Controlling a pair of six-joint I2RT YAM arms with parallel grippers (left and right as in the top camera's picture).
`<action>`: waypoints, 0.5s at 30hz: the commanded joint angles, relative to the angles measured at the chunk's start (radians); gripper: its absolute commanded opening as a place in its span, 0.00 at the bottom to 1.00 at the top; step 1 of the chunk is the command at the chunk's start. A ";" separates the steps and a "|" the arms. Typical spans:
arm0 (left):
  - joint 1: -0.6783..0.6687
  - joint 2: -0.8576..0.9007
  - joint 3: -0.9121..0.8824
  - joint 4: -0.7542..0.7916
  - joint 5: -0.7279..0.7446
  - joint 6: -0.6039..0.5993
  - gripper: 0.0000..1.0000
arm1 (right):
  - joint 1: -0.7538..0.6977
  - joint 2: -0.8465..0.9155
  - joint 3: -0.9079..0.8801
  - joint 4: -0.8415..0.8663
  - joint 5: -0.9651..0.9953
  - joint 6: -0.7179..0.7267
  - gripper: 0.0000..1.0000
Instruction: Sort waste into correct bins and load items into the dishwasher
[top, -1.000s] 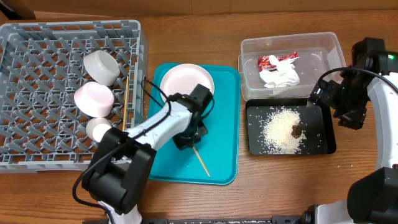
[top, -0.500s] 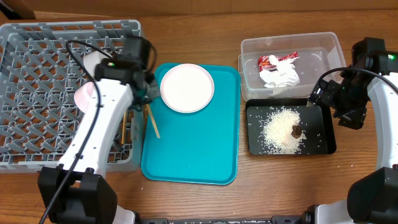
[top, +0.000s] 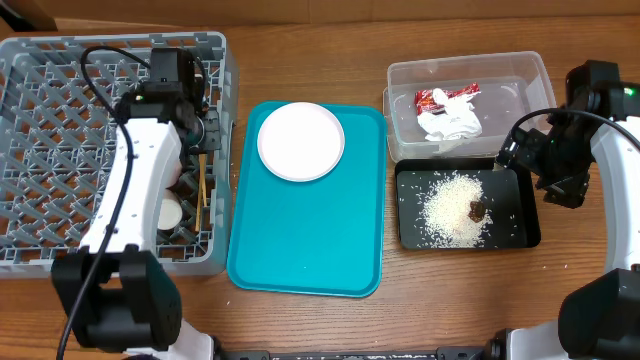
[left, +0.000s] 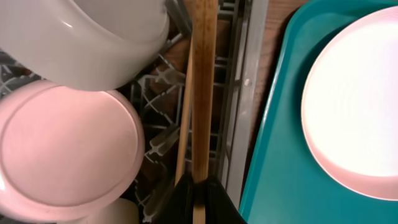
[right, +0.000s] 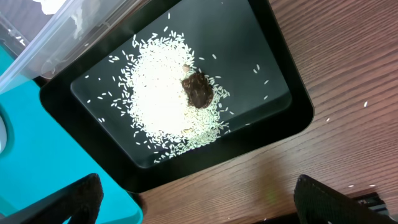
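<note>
My left gripper (left: 200, 200) is shut on a wooden chopstick (left: 204, 93) and holds it along the right inner wall of the grey dish rack (top: 60, 150). A second chopstick (left: 183, 146) lies beside it in the rack. In the overhead view the left gripper (top: 200, 135) is over the rack's right side. The pink saucer (left: 65, 146), pale bowl (left: 93, 37) and small cup (top: 165, 212) are in the rack. The white plate (top: 300, 140) sits on the teal tray (top: 310, 250). My right gripper (right: 205, 205) is open and empty above the table by the black tray (right: 273, 134).
The clear tub (top: 520, 80) holds the red wrapper (top: 445, 97) and the white napkin (top: 450, 122). The black tray (top: 410, 200) holds rice (top: 450, 205) and a brown scrap (top: 478, 210). The right arm (top: 565, 160) hangs over the tray's right end.
My left arm lifted the chopstick off the teal tray and swung left with it to the rack's right side. The right arm has not moved.
</note>
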 joint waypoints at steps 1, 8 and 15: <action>-0.001 0.057 0.020 -0.008 -0.032 0.027 0.09 | 0.000 -0.032 0.011 0.002 -0.003 -0.003 1.00; -0.001 0.067 0.021 -0.021 -0.032 0.018 0.38 | 0.000 -0.032 0.011 0.002 -0.003 -0.003 1.00; -0.078 0.046 0.025 -0.017 0.118 -0.002 0.42 | 0.000 -0.032 0.011 0.006 -0.003 -0.003 1.00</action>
